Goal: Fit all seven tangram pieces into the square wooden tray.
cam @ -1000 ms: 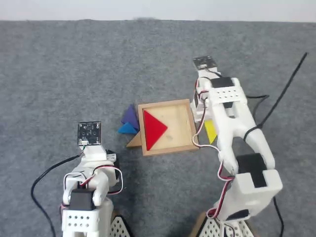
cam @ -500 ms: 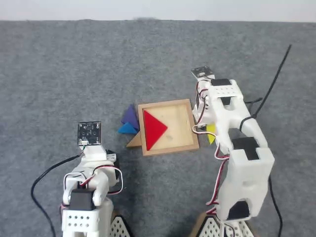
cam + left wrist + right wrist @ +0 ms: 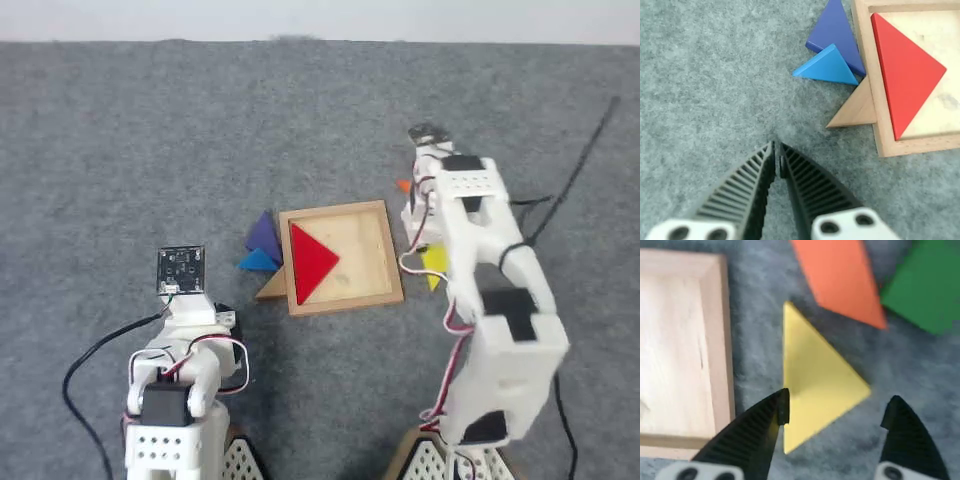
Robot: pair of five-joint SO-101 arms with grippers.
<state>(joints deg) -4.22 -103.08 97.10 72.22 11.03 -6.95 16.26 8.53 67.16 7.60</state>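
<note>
Since a moment ago the right arm has swung a little to the right in the high view, so an orange piece (image 3: 403, 185) now peeks out beside it.

The wooden tray (image 3: 335, 209) sits in the middle of that view, with just the red triangle (image 3: 312, 262) inside. The yellow triangle (image 3: 815, 385) lies just outside the tray's right wall.

The right gripper (image 3: 839, 410) hangs over it with its fingers spread wide and nothing in them. One finger is right by the tray wall. If it closes there, it may bump the tray or push the flat triangle away.

The left gripper (image 3: 777, 150) is closed on nothing, at the lower left.

The right wrist view shows a green piece (image 3: 925, 295) next to the orange one. The high view shows the whole tray.
</note>
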